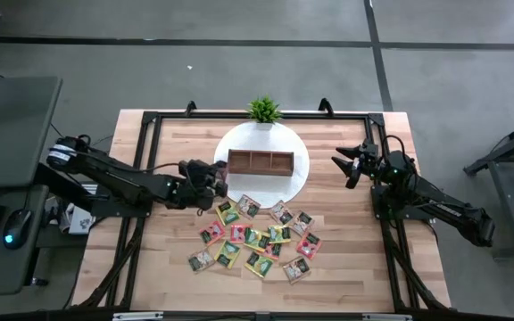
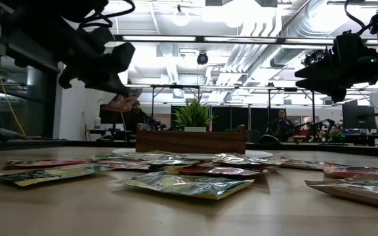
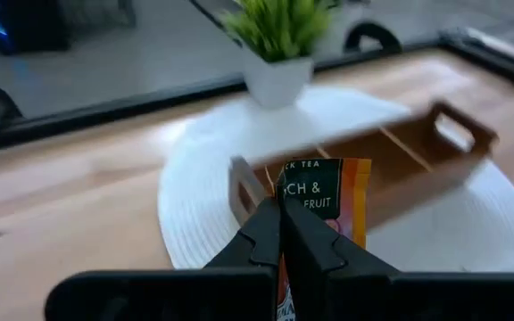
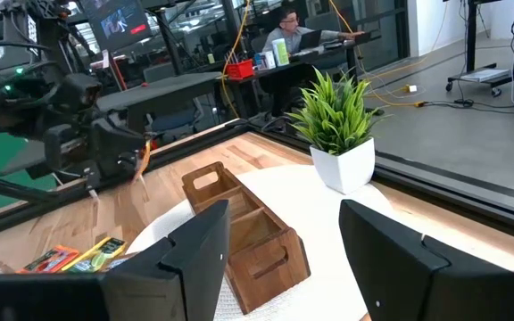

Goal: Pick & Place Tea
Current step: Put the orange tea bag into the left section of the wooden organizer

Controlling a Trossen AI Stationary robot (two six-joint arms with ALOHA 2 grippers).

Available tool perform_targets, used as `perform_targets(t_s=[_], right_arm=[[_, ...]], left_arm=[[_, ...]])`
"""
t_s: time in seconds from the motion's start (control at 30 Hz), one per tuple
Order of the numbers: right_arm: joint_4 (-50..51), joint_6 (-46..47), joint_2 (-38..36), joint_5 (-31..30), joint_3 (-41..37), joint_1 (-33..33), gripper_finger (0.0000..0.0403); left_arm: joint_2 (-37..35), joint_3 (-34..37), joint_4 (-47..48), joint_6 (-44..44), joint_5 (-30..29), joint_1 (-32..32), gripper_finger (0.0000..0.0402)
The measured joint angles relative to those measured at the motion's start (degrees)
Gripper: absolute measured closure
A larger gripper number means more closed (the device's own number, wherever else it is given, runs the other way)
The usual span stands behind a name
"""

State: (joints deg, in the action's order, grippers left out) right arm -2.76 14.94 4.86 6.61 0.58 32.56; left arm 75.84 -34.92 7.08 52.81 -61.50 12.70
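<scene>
My left gripper (image 1: 218,185) hangs above the table, just left of the brown wooden tray (image 1: 260,162), shut on an orange-pink tea sachet (image 3: 327,198). The low view shows that sachet (image 2: 125,101) in the air under the left gripper (image 2: 118,86). Several other tea sachets (image 1: 257,239) in green, yellow, red-pink and grey lie flat on the table, nearer than the tray. My right gripper (image 1: 343,169) waits open at the right of the tray, with nothing between its fingers (image 4: 194,259). My left gripper pinches the sachet between its two fingers, near the lower left corner of its printed face (image 3: 293,212). The fingers come from the table's left, slanting slightly down. The sachet stands on edge, label upright, sticking out beyond the fingertips (image 3: 266,223), lifted clear of the table.
The tray has three compartments and rests on a round white mat (image 1: 298,175). A small potted plant (image 1: 263,110) stands at the mat's far edge. A black frame (image 1: 239,114) runs round the tabletop. People sit at desks in the room beyond (image 4: 286,36).
</scene>
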Motion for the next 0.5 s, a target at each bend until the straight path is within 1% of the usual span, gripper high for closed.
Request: perform_targets(t_s=[0.07, 0.37, 0.5], right_arm=[[0.0, 0.0, 0.0, 0.0, 0.0, 0.0, 0.0194], [0.0, 0.0, 0.0, 0.0, 0.0, 0.0, 0.0194], [0.0, 0.0, 0.0, 0.0, 0.0, 0.0, 0.0194]], left_arm=[[2.0, 0.0, -2.8, 0.0, -0.9, -0.9, 0.0401], [10.4, 0.0, -19.8, -0.1, -0.6, -7.3, 0.0401], [11.4, 0.0, -27.0, -4.4, -0.2, -10.1, 0.0401]])
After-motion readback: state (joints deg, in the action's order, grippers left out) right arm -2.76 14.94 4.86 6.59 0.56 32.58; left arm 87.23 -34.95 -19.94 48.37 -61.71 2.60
